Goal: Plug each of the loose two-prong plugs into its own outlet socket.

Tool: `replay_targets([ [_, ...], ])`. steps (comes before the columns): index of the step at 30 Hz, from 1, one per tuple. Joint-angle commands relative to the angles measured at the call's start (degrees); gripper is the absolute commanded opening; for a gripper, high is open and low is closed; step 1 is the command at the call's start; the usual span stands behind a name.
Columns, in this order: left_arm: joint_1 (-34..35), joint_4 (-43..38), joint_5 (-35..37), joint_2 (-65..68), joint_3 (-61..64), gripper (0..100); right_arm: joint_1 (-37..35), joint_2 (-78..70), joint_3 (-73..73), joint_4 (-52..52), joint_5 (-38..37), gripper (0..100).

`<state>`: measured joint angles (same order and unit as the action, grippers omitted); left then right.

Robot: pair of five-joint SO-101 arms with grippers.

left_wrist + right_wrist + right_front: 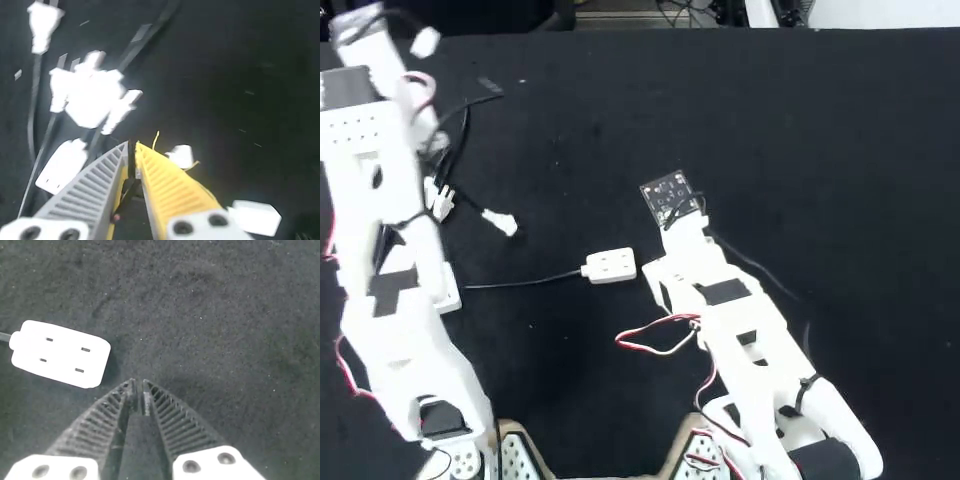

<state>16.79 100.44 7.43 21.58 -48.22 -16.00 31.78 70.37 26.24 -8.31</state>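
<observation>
Right pincer [137,386]: the jaws are drawn together to a thin slit and hold nothing. It hangs low over bare black table [225,315].
Left pincer [131,148]: the grey finger [87,192] and the yellow finger [167,185] are closed tip to tip. A dark sliver shows between them, and I cannot tell whether it is a gap or something thin.
Socket block [610,265]: it is white and lies flat near the middle of the table, just beside the front of the right arm. The right wrist view shows two pairs of slots on the block [60,354], all empty.
Socket cord [520,282]: it is black and runs from the block toward the left arm.
Loose plug [501,222]: it is white, on a black lead, and lies on the table apart from the socket block, between the block and the left arm.
More plugs [90,95]: a blurred white cluster on dark leads lies ahead of the left pincer, with one further plug [42,20] beyond it.
White block [61,166]: it sits just beside the grey finger, and its slots are too blurred to make out.
</observation>
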Motion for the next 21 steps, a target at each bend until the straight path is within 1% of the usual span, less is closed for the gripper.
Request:
replay_targets([
  [1,-6.5,0.3,-2.5,-7.6,-0.7,3,-0.4,2.0,-0.4,-1.3,-0.1,1.1],
  [7,-15.4,0.3,-5.1,-12.1,-0.7,3,-0.4,2.0,-0.4,-1.3,-0.1,1.1],
  [13,-24.8,0.3,-5.0,-16.6,-0.7,3,-0.4,2.0,-0.4,-1.3,-0.1,1.1],
  [17,-28.4,0.2,-5.0,-18.1,-0.7,3,-0.4,2.0,-0.4,-1.3,-0.1,1.1],
  [19,-28.4,0.2,-5.0,-18.0,-0.7,8,-0.4,2.0,-0.4,-1.3,-0.1,1.1],
  [21,-27.8,0.2,-5.0,-18.0,-0.2,17,-0.4,2.0,-0.4,-1.3,-0.1,1.1],
])
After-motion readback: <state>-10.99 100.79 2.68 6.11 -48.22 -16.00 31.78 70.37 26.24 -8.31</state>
